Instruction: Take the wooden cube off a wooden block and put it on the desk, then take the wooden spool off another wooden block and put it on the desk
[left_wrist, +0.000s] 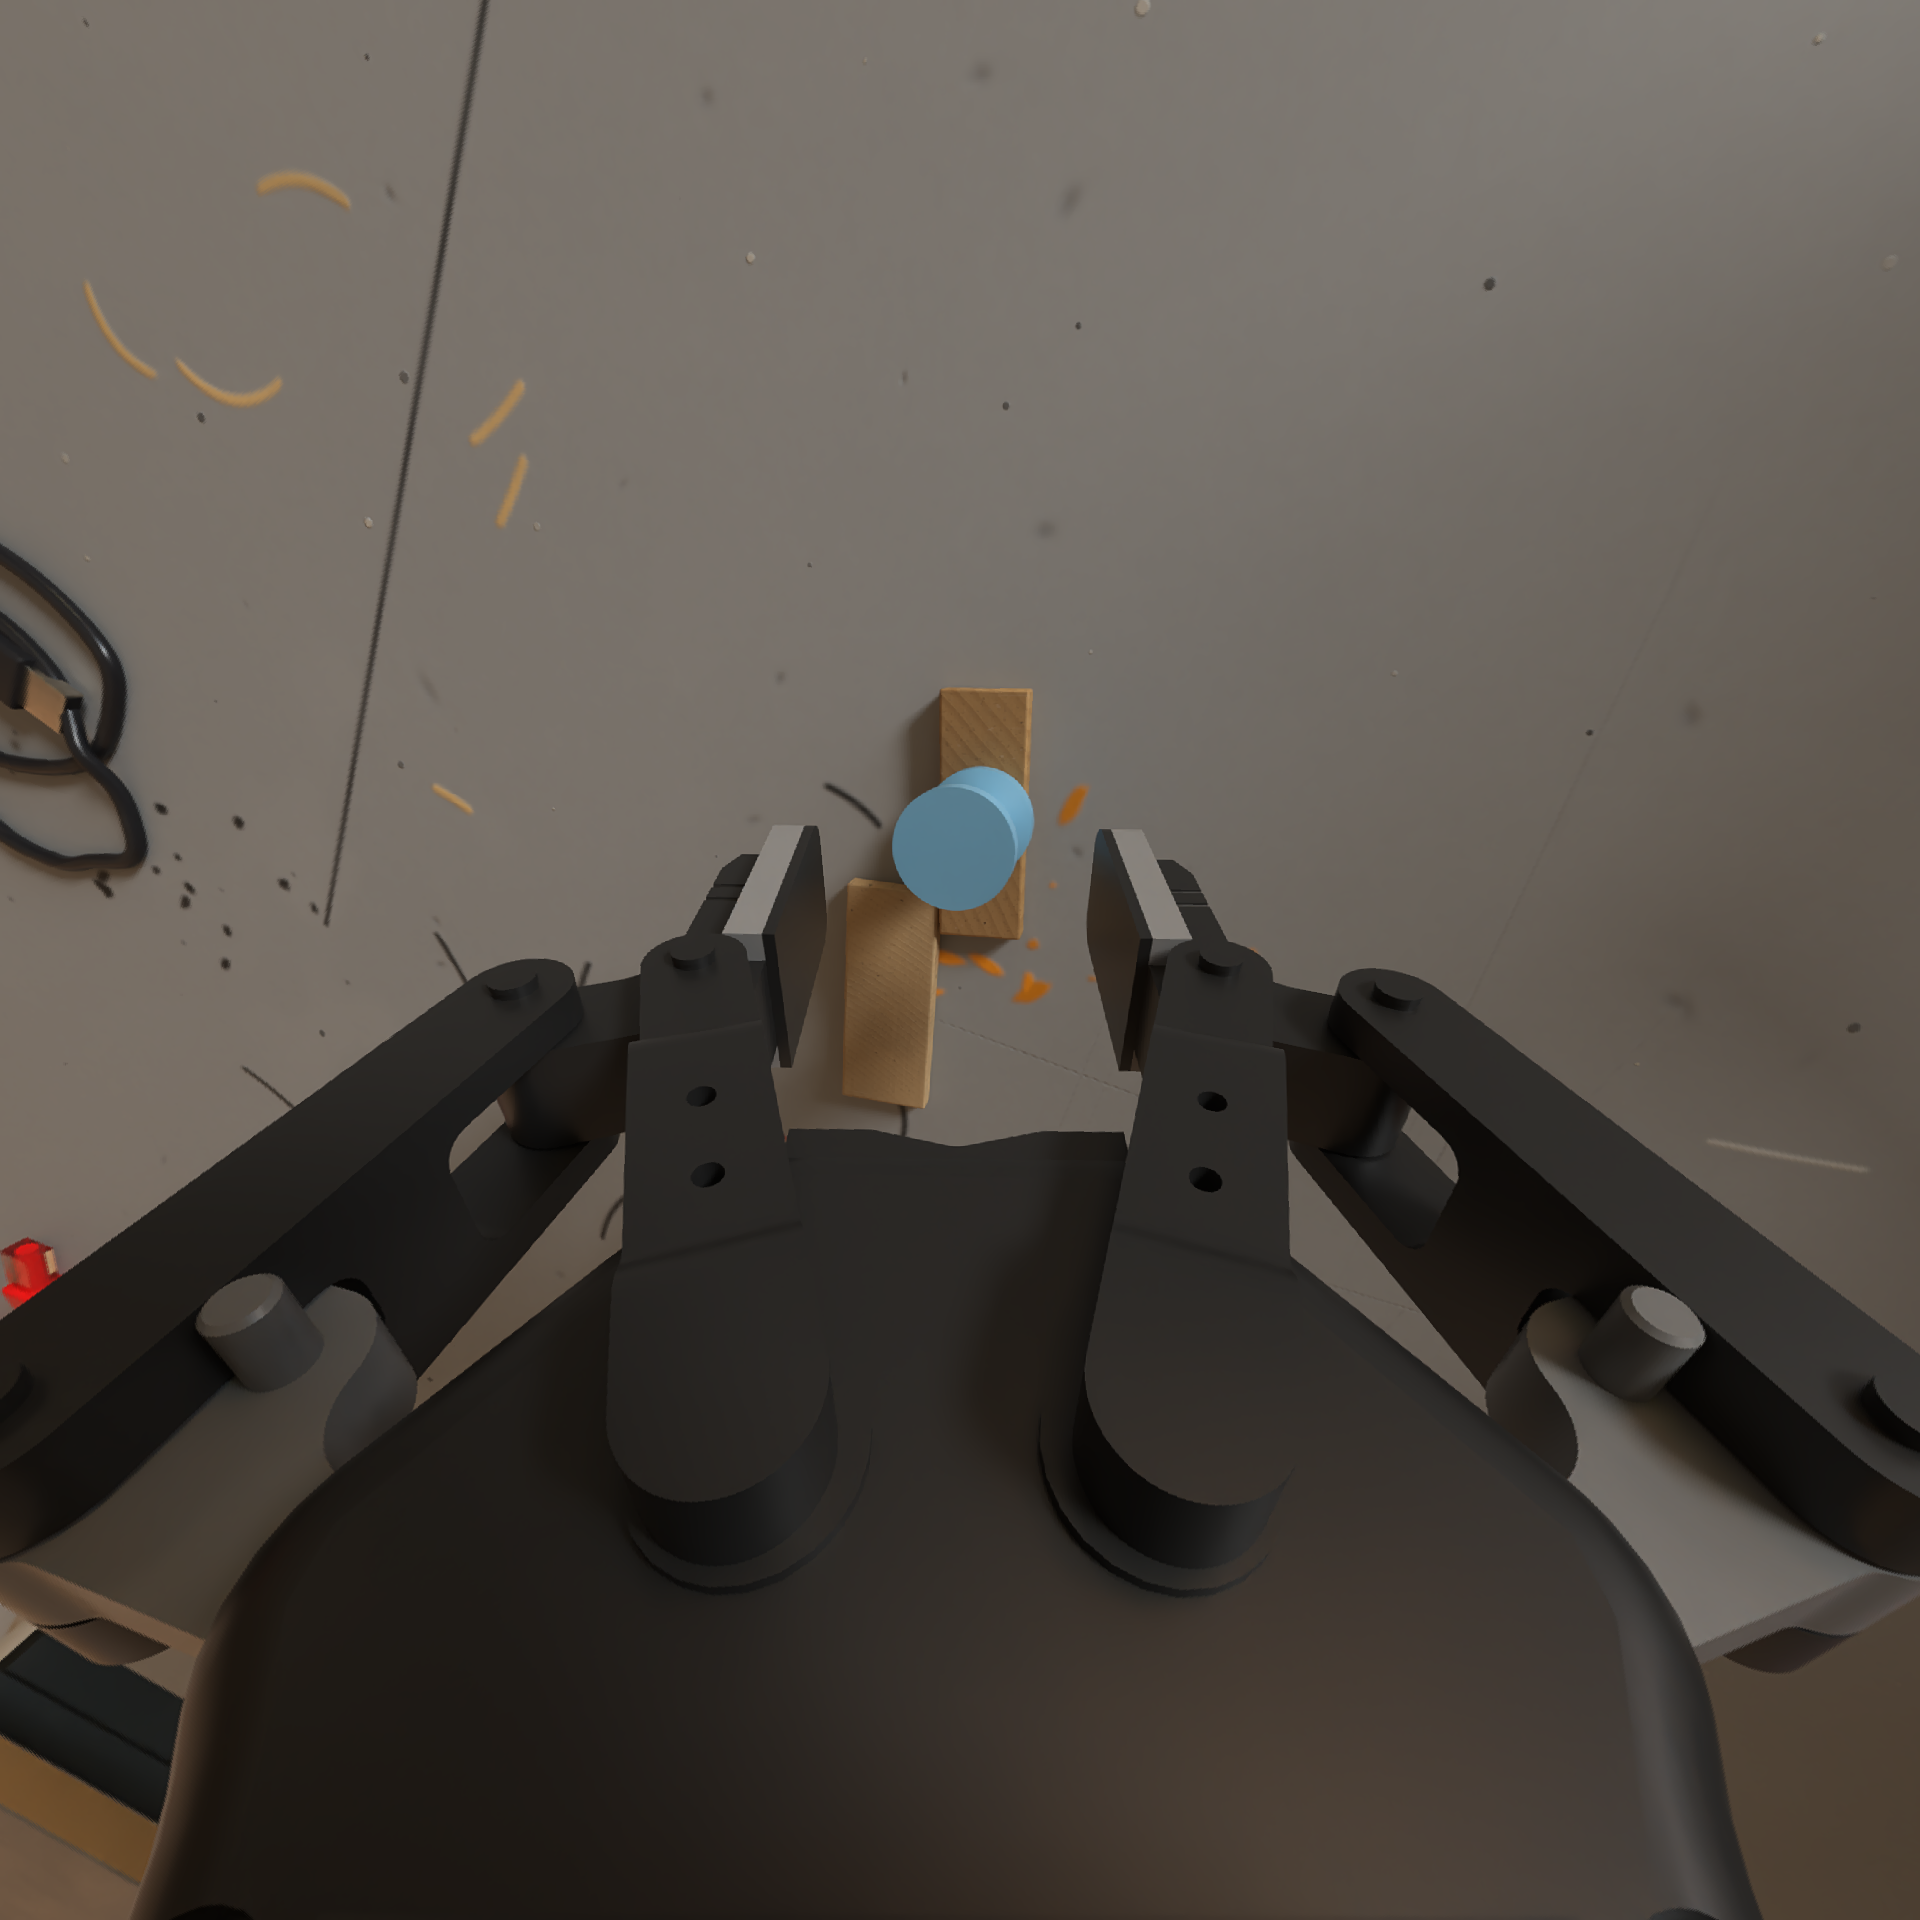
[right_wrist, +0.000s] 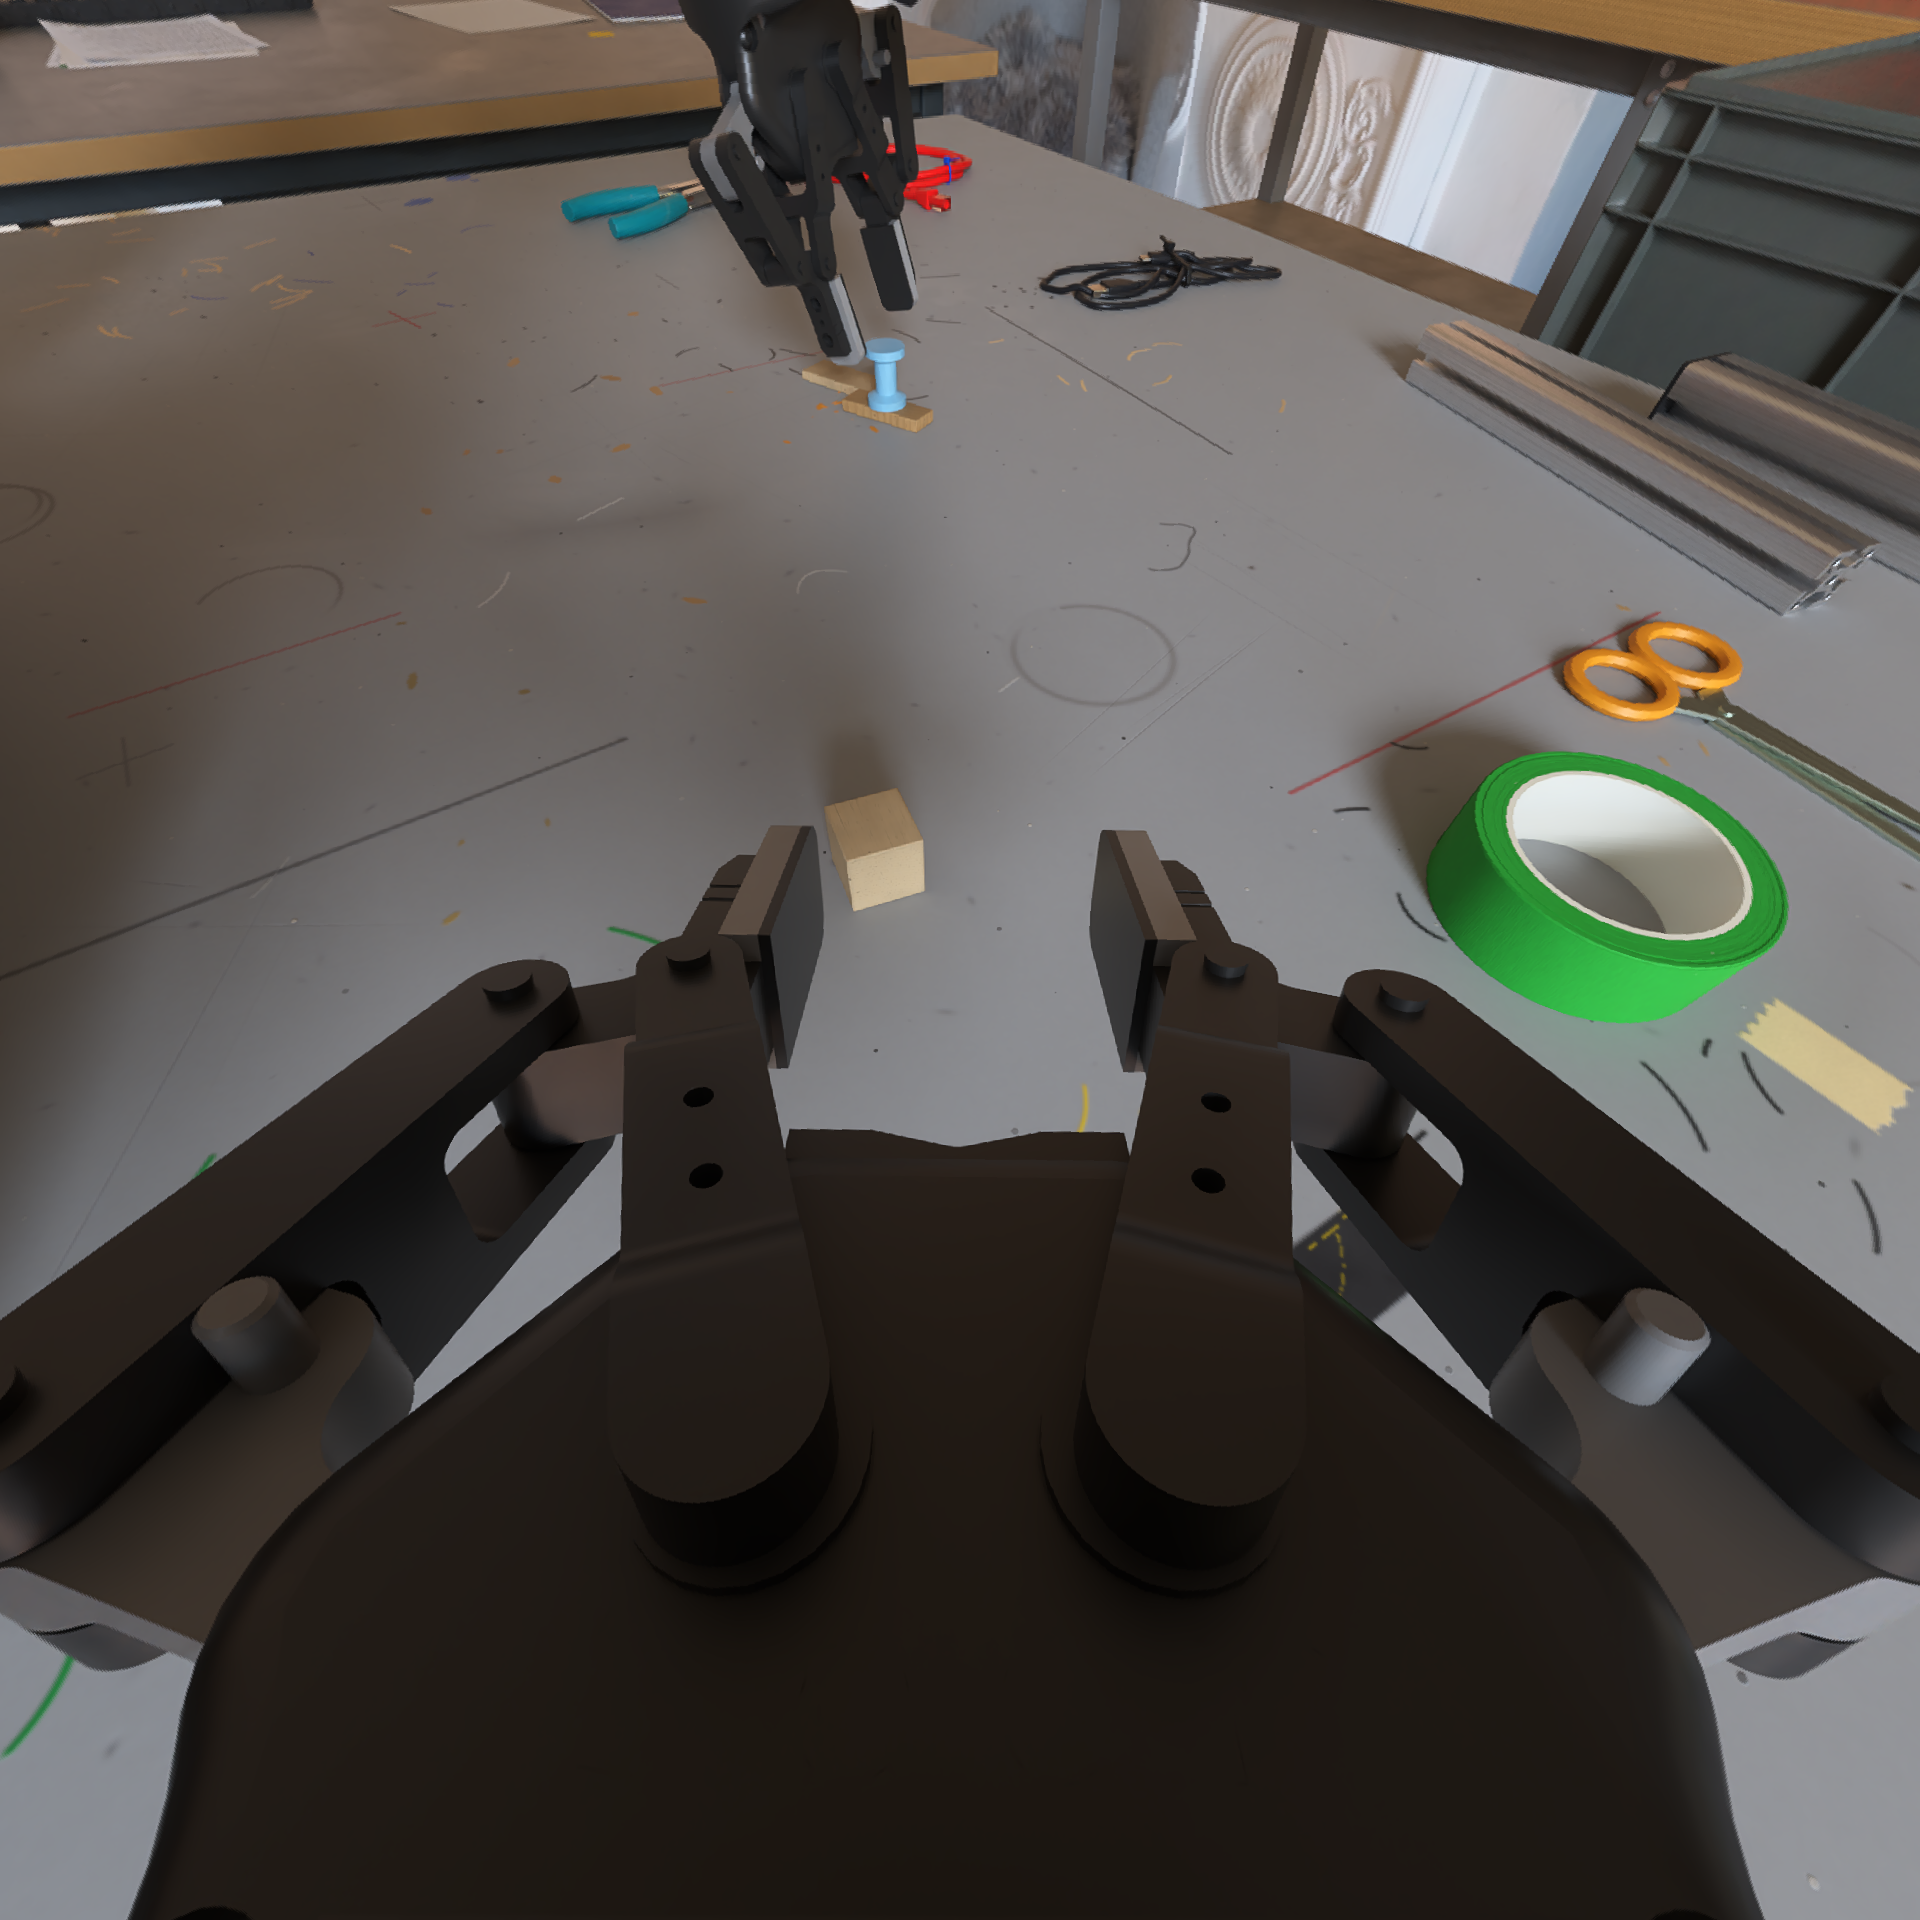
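A light blue spool (left_wrist: 958, 844) stands upright on a flat wooden block (left_wrist: 985, 727); a second flat wooden block (left_wrist: 888, 997) lies beside it with nothing on it. My left gripper (left_wrist: 956, 914) is open and hangs right above the spool. In the right wrist view the spool (right_wrist: 886, 376) and its block (right_wrist: 891, 414) are far off, with the left gripper (right_wrist: 868, 312) just above them. The wooden cube (right_wrist: 875, 849) rests on the grey desk (right_wrist: 623, 644). My right gripper (right_wrist: 956, 914) is open and empty, just short of the cube.
A green tape roll (right_wrist: 1605, 888) and orange-handled scissors (right_wrist: 1662, 675) lie at the right. Aluminium profiles (right_wrist: 1662, 478) and a grey crate (right_wrist: 1766, 208) stand at the far right. A black cable (right_wrist: 1158, 275), a red cable (right_wrist: 935, 171) and teal pliers (right_wrist: 629, 208) lie at the back.
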